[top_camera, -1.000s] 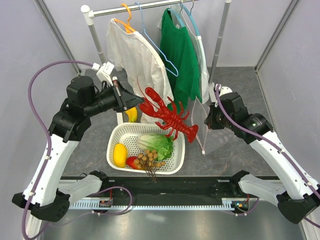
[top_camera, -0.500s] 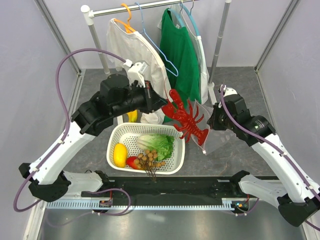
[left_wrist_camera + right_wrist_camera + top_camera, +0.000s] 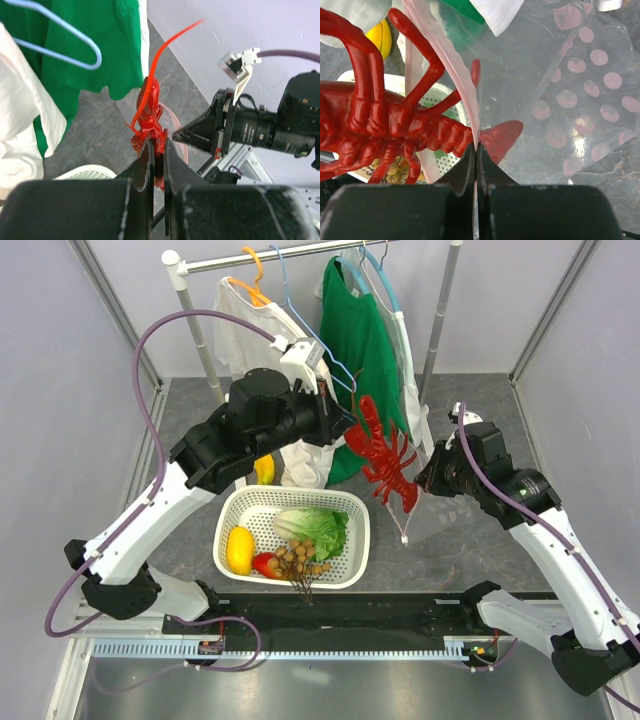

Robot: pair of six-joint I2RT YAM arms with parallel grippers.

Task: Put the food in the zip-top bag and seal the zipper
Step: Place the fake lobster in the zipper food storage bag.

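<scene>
I read lobster solid red | zip-top bag clear with pink dots | zipper pale pink | lemon yellow | lettuce green | longan bunch brown | basket white, perforated | shirts: green shirt, white shirt | table mottled grey

Same build on both: left arm and right arm are white links with chunky black joints, a thin purple cable looping off each. The left end effector and right end effector have matte black wedge fingers.
</scene>
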